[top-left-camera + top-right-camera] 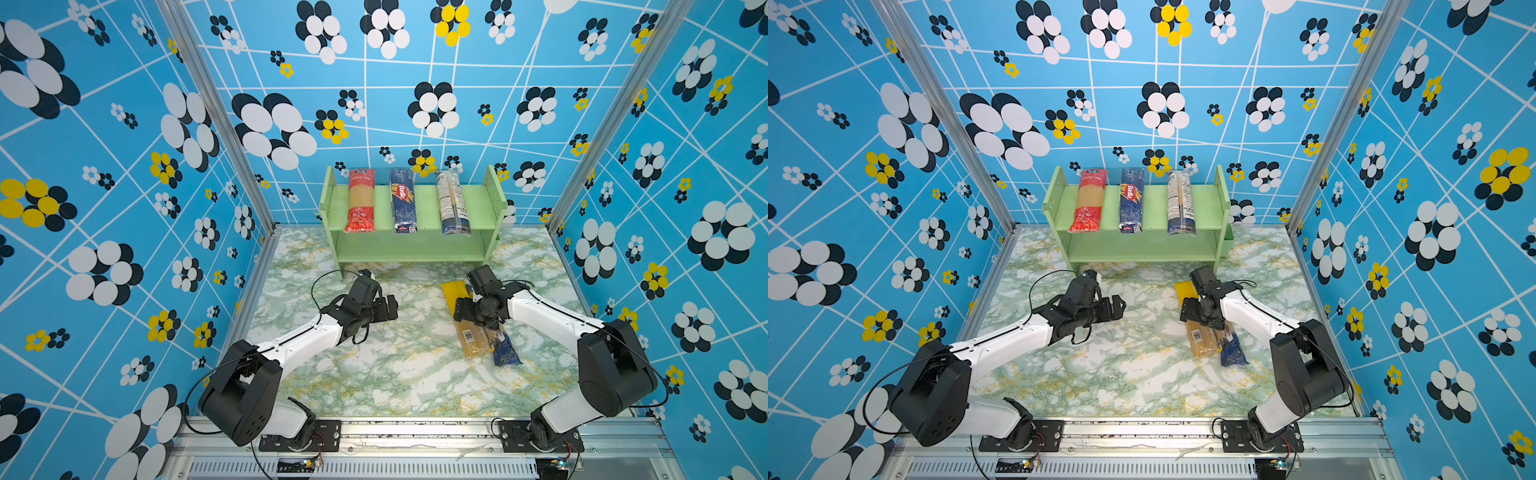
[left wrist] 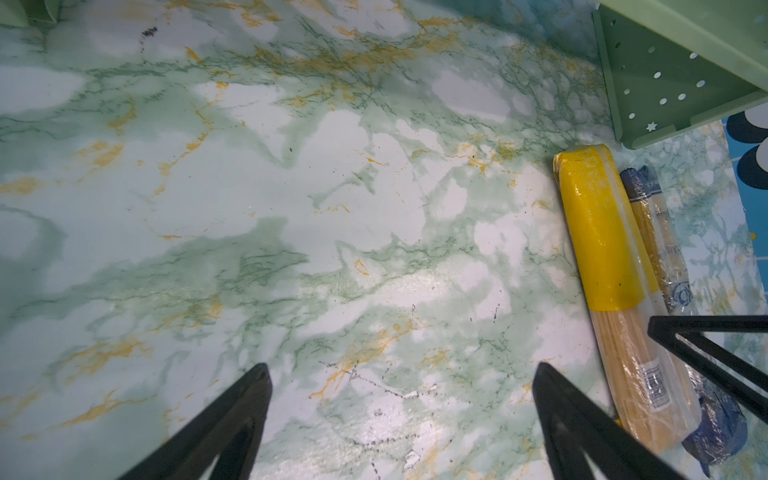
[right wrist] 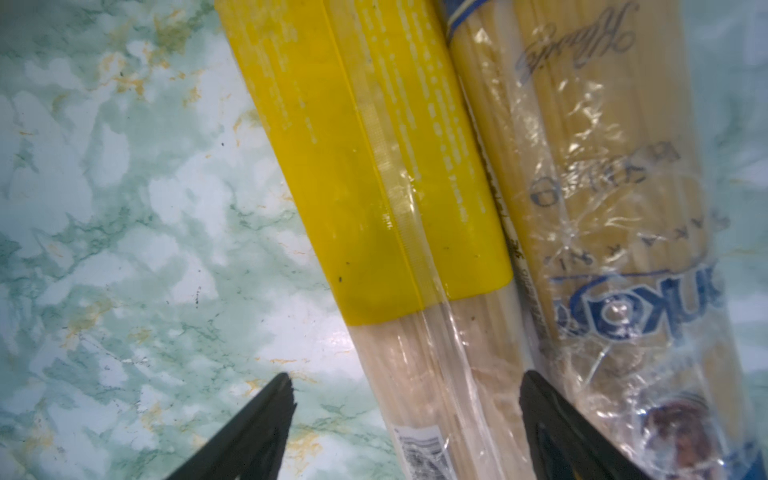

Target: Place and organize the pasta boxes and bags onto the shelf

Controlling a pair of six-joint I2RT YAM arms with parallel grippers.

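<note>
Right wrist view: the right fingers (image 3: 266, 419) stand wide, straddling a yellow-topped clear spaghetti bag (image 3: 395, 208). It lies flat on the green-marbled worktop (image 3: 124, 208), touching a blue-ended clear spaghetti bag (image 3: 602, 208); neither is gripped. The left fingers (image 2: 232, 415) hang wide and empty. Farther back, the pale green two-tier wooden shelf (image 1: 411, 249) carries a red bag (image 1: 360, 199), a dark blue Barilla pack (image 1: 402, 199) and a blue white-labelled pack (image 1: 453, 203), spaced along its upper tier. Three look placed; two remain.

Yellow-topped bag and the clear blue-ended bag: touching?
Touching. The right wrist view shows the yellow-topped bag pressed flank to flank against the clear blue-ended bag, no table showing between them.
</note>
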